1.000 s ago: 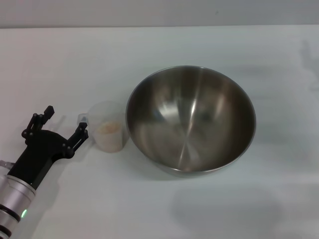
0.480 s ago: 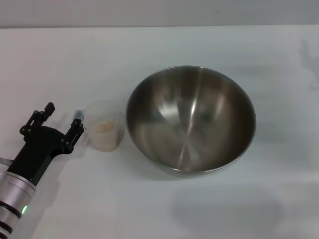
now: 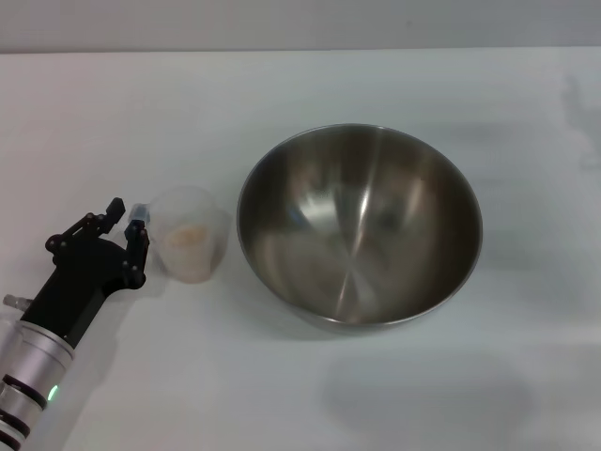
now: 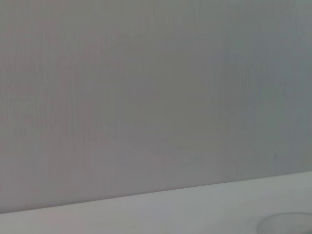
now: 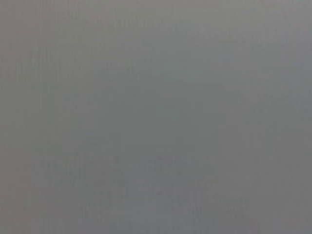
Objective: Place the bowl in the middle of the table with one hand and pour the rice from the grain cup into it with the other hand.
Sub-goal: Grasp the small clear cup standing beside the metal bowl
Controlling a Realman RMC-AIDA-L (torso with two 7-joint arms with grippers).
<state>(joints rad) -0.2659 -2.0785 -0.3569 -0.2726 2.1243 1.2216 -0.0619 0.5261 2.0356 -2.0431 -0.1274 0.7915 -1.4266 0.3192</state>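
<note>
While cup handle hides, left gripper (image 3: pixel 127 223) closing

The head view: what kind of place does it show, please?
Probably a bare test bench staged for a kitchen chore: a plain white table, a large shiny steel bowl, and a small clear plastic grain cup holding rice, its handle at the black left gripper.

The grain cup (image 3: pixel 192 234) stands on the table (image 3: pixel 394 75), just left of the bowl (image 3: pixel 360 225).
</note>
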